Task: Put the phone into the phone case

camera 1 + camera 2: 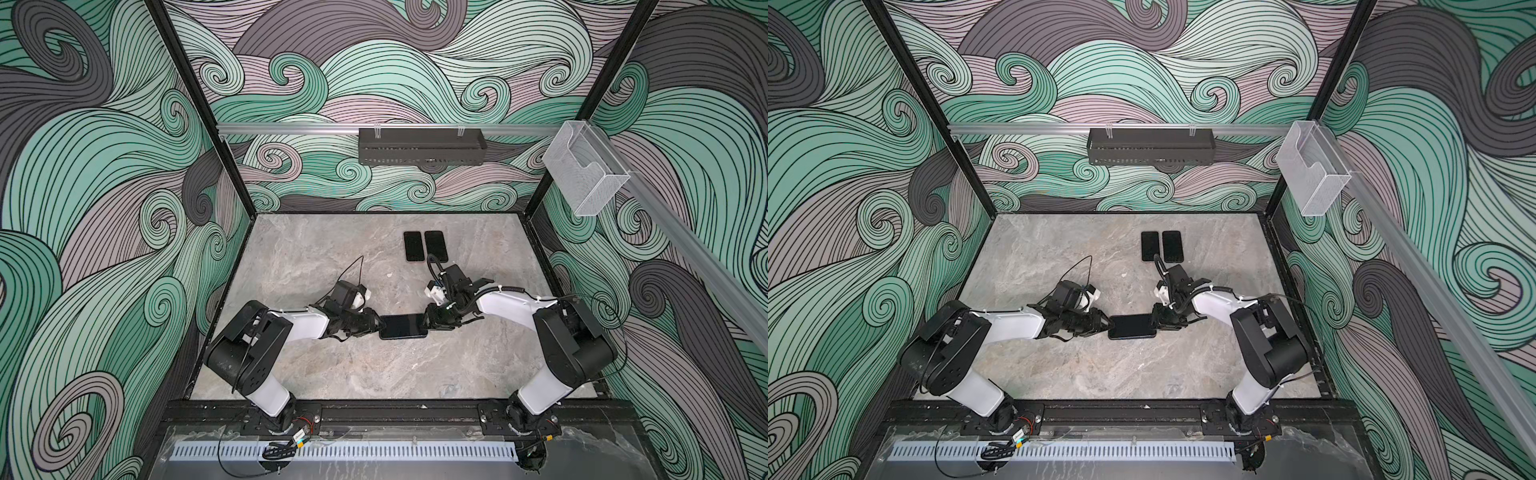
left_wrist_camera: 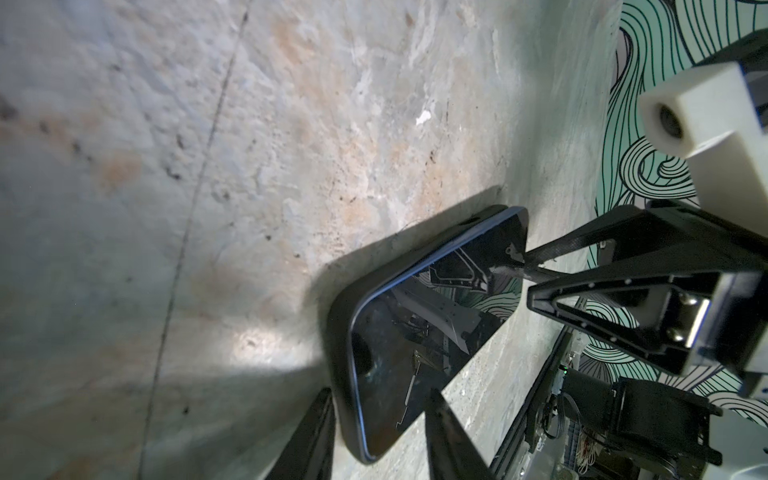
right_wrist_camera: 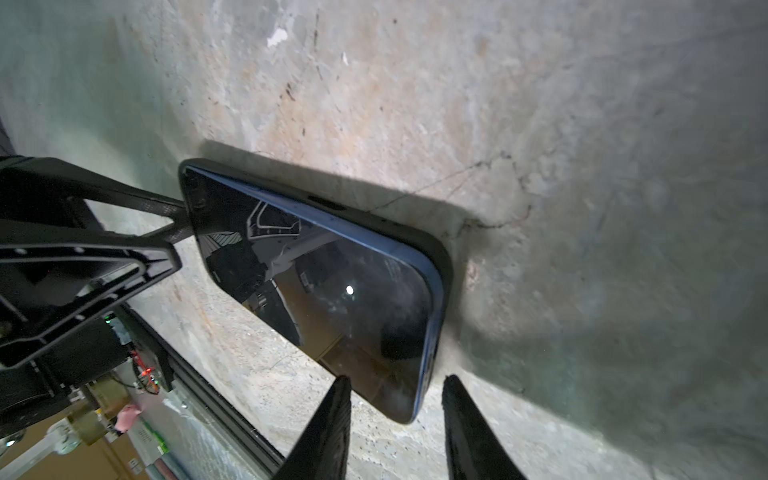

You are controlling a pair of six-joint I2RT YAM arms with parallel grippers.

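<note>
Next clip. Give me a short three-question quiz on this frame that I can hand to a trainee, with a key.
1. True or false: the centre phone lies screen down on the table.
2. The other two phones lie: A) side by side towards the table's far edge; B) stacked by the left arm; C) on the centre phone.
3. Fill in: the left fingers and right fingers meet the centre phone at its two ___ edges (short or long).
Key: 1 false; 2 A; 3 short.
</note>
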